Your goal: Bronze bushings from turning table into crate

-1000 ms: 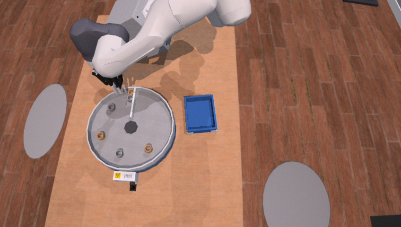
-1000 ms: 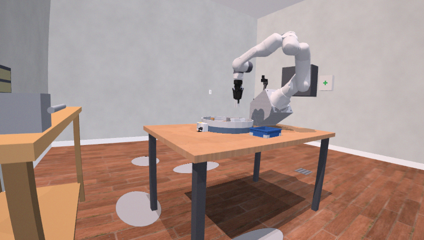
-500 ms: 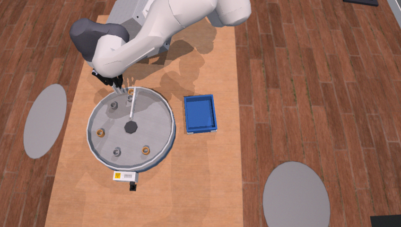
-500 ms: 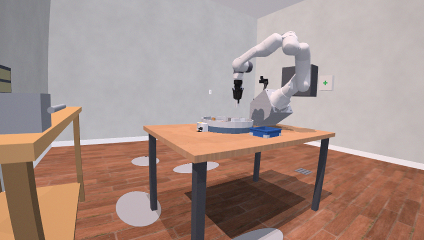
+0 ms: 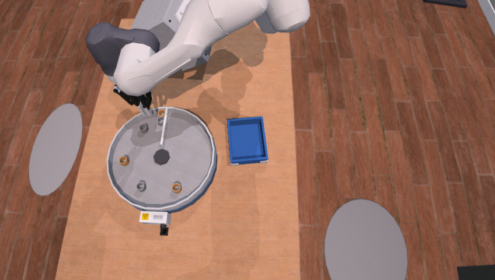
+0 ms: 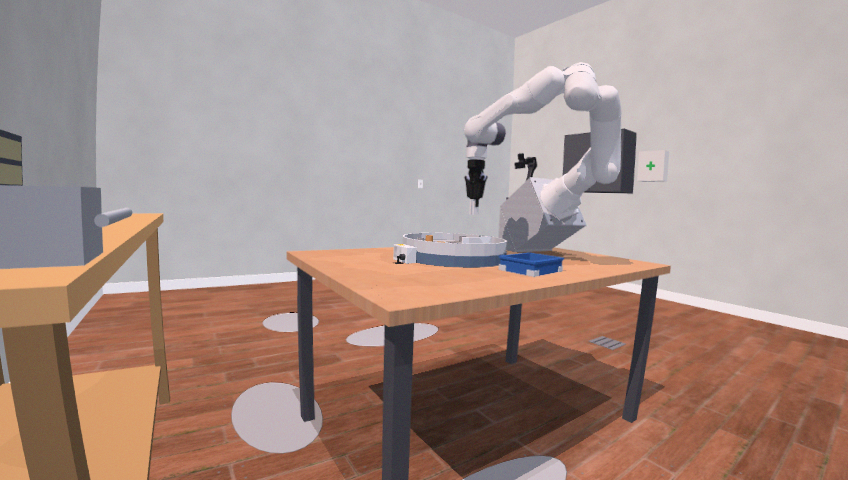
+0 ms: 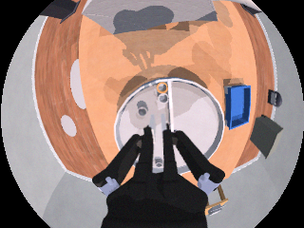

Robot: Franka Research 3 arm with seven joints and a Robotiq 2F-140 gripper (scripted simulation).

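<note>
The turning table (image 5: 189, 156) (image 6: 461, 259) (image 7: 197, 114) carries several bushings. A bronze bushing (image 5: 158, 113) (image 7: 158, 88) lies at the rim beside a white bar, with a steel bushing (image 5: 157, 121) (image 7: 163, 99) just inward of it. Another steel bushing (image 5: 140, 128) (image 7: 142, 111) lies left of them. A bronze bushing (image 5: 121, 163) is at the left, a steel bushing (image 5: 137, 188) at the lower left and a bronze bushing (image 5: 173, 189) at the lower right. The blue crate (image 5: 246, 140) (image 6: 529, 265) (image 7: 237, 106) is empty. My gripper (image 5: 145, 111) (image 6: 473, 211) (image 7: 158, 120) is shut to a narrow gap, holding nothing, above the turning table's back-left part.
The white bar (image 5: 164, 128) (image 7: 171, 106) runs from the turning table's back rim toward its dark hub (image 5: 161, 157). A white box (image 5: 156, 217) (image 6: 404, 253) with a small black device (image 5: 163, 230) sits at its front. The wooden table (image 5: 253, 221) extends past the crate.
</note>
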